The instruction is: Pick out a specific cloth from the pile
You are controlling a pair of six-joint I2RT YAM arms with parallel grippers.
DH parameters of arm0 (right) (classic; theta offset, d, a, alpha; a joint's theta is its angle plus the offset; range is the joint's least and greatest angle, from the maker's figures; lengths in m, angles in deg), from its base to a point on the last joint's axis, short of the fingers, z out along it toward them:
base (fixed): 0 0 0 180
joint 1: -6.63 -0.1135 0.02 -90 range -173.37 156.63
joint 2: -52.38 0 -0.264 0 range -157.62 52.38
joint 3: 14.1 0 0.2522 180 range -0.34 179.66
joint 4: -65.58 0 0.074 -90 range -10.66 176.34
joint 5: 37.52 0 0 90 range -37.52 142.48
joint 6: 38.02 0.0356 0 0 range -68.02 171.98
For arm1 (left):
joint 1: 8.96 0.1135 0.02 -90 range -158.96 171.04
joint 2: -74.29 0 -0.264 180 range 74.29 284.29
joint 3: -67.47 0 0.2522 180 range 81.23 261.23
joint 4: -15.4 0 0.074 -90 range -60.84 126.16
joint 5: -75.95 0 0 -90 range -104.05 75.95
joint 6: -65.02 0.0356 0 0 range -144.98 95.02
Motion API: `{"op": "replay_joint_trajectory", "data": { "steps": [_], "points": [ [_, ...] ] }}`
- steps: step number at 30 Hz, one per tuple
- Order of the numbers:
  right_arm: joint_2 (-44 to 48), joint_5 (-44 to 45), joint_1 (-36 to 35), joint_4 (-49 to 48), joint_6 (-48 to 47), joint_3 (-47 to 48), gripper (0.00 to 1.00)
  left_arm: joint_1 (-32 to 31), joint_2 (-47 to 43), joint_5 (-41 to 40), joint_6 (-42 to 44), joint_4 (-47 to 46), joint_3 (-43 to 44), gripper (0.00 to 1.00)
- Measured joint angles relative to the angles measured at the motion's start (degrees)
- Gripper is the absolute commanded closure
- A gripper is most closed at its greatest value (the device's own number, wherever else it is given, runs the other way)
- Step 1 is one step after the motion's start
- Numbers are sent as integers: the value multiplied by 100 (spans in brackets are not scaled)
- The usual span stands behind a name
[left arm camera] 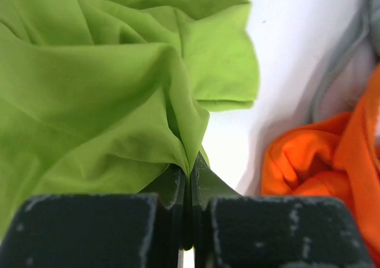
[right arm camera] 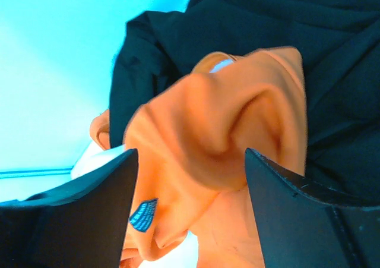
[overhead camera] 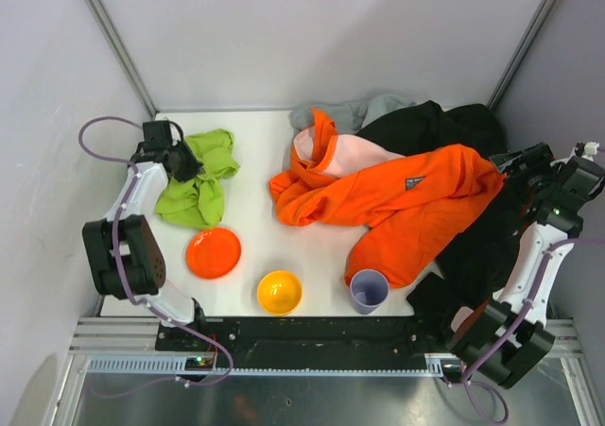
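The lime-green cloth lies on the white table at the far left, apart from the pile. My left gripper is shut on a fold of the cloth, its jaws pinched together on the fabric. The pile sits at the back right: a big orange garment with pale lining, a black garment and a grey cloth. My right gripper is open at the orange garment's right end. In the right wrist view the orange fabric bulges between its spread fingers.
An orange plate, a yellow bowl and a pale purple cup stand along the near edge. Grey walls close in the left, back and right. The black garment spills down the right side to the front.
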Motion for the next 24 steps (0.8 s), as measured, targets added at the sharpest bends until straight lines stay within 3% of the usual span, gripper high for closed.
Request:
{"op": "replay_joint_trajectory", "data": {
  "steps": [7,13,15,24],
  "points": [
    [859,79,-85,7,35,0,10,90,691,-63,-103,-273,-142,69],
    [1082,160,-848,26,212,13,8,149,761,234,-42,-402,-109,16],
    [1058,212,-1187,81,227,33,7,151,693,365,13,-433,-107,5],
    [815,557,-2695,247,264,120,1,155,-619,1043,160,-501,-310,0]
  ]
}}
